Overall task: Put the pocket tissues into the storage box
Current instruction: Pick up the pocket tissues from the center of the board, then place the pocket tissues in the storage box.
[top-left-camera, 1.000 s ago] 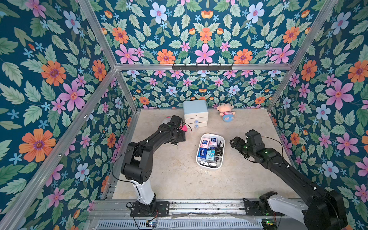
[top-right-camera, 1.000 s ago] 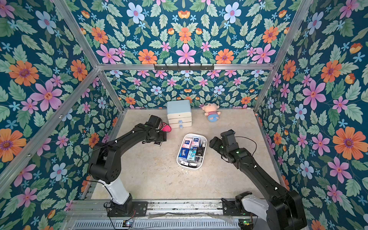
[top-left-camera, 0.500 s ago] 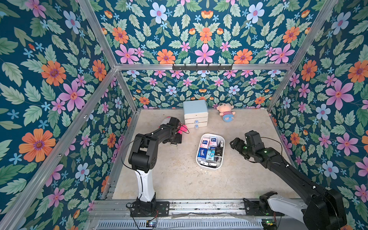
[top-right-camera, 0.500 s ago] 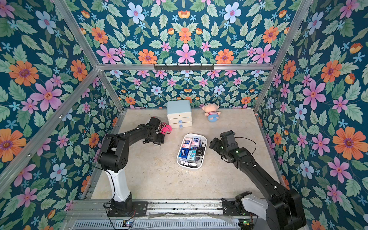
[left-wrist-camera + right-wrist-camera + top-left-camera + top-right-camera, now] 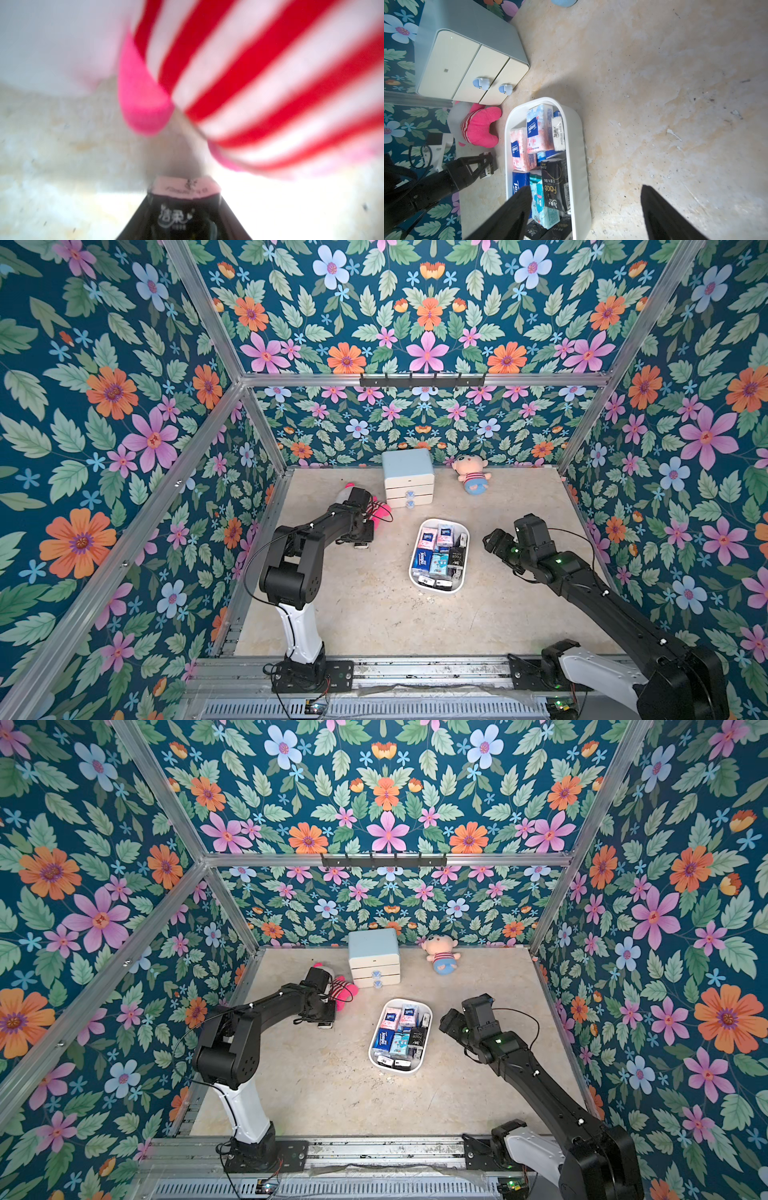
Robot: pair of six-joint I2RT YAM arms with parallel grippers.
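The white storage box lies mid-floor, filled with several pocket tissues in pink, blue, light blue and black wrappers. Left of it, a black packet with a pink end lies on the floor beside a pink plush. My left gripper is low over it, jaws closed on its sides. My right gripper hovers open and empty just right of the box.
A pink plush with red-and-white stripes lies just beyond the left gripper. The light-blue-topped drawer cabinet stands at the back. A plush doll lies to its right.
My left arm's elbow swung in toward the middle while the gripper stayed by the pink plush, and its jaws closed round the black packet. The right arm barely moved.
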